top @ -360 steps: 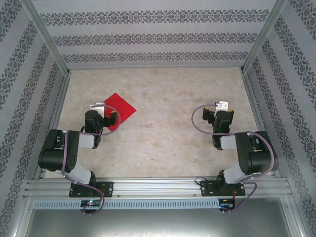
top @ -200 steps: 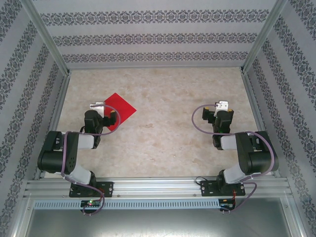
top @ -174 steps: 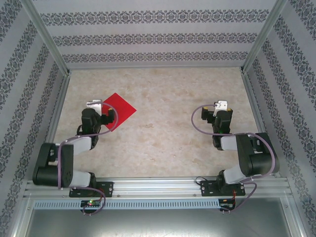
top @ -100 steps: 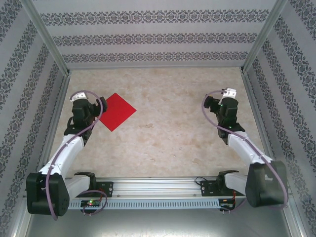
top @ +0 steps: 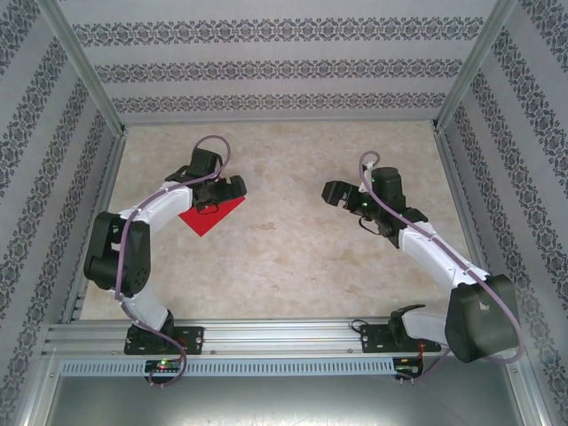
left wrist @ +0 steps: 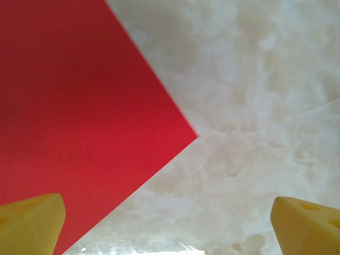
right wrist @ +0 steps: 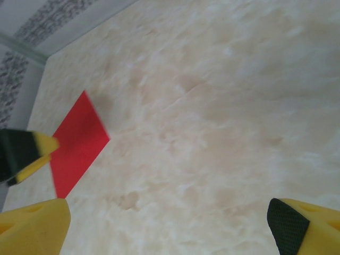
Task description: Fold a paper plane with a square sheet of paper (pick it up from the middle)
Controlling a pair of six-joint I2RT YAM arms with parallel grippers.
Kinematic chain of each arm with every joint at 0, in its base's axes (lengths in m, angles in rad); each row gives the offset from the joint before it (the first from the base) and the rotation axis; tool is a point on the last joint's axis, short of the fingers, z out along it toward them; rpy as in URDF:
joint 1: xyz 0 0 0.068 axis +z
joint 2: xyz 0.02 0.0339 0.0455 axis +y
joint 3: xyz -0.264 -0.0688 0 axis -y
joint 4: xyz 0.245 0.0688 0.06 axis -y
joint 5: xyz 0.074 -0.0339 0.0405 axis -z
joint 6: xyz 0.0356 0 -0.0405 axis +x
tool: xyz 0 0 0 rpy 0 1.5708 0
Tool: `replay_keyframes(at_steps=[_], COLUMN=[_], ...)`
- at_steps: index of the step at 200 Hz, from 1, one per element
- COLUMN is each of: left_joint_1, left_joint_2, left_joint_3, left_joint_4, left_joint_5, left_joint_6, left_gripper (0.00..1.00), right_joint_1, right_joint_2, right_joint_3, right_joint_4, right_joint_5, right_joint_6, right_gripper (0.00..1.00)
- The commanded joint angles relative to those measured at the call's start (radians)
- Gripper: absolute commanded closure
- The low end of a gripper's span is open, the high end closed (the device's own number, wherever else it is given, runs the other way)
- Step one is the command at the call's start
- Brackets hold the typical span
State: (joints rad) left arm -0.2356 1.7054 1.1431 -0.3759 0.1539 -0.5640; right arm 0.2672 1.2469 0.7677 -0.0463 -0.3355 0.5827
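The square sheet of paper (top: 202, 218) is bright red and lies flat and uncreased on the table's left half, a plain square rather than a paper plane. My left gripper (top: 229, 190) hovers over its right corner, open and holding nothing. In the left wrist view the sheet (left wrist: 79, 101) covers the upper left, and the gripper (left wrist: 170, 227) has its yellow fingertips (left wrist: 29, 223) wide apart at the lower corners. My right gripper (top: 343, 195) hangs open over the table's middle, pointing left. Its wrist view has the sheet (right wrist: 79, 142) at far left, the gripper (right wrist: 169, 228) empty.
The marbled beige table (top: 293, 257) is boxed in by patterned walls on three sides, with metal posts (top: 89, 75) at the back corners. An aluminium rail (top: 284, 335) runs along the near edge. A fingertip of the left gripper (right wrist: 24, 151) shows beside the sheet in the right wrist view.
Both arms unfolded from their rest poses. The left gripper swung out left, then right over the sheet's right corner. The right gripper reached forward, then turned left toward the table's middle.
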Motion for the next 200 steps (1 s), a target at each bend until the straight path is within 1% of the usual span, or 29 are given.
replay_keyframes(at_steps=[1,19,47,68,94,130,152,168,190,200], left_joint_1=[0.008,0.009,0.016,0.016,0.010,-0.014,-0.058,-0.099,-0.179,-0.222], left_joint_2=[0.039,0.105,0.200,0.203,0.235,0.233,0.246,0.262,0.265,0.264], left_joint_3=[0.070,0.139,0.196,0.147,0.144,0.073,0.055,0.039,0.017,0.014], left_joint_4=[-0.083,-0.107,-0.122,-0.063,-0.086,-0.030,-0.019,0.005,0.044,0.076], left_joint_5=[-0.094,-0.121,-0.073,-0.044,-0.002,0.080,0.111,0.168,0.210,0.259], left_joint_6=[-0.024,-0.028,-0.043,-0.065,-0.051,-0.041,-0.028,-0.030,-0.038,-0.041], left_gripper=[0.00,0.00,0.00,0.00,0.00,0.00,0.00,0.00,0.00,0.00], right_joint_1=[0.040,0.072,0.093,0.093,0.093,0.093,0.093,0.092,0.086,0.083], right_joint_2=[0.014,0.021,0.017,0.013,0.006,0.012,0.013,0.013,0.013,0.014], right_joint_3=[0.031,0.034,0.016,0.001,-0.017,-0.022,-0.025,-0.024,-0.021,-0.022], right_joint_4=[-0.033,-0.048,-0.049,-0.057,-0.061,-0.083,-0.094,-0.102,-0.124,-0.132], right_joint_5=[-0.042,-0.015,0.007,0.015,0.024,0.046,0.073,0.091,0.118,0.121], right_joint_6=[0.018,0.025,0.038,0.044,0.051,0.056,0.068,0.071,0.077,0.077], right_gripper=[0.02,0.02,0.02,0.02,0.02,0.02,0.02,0.02,0.02,0.02])
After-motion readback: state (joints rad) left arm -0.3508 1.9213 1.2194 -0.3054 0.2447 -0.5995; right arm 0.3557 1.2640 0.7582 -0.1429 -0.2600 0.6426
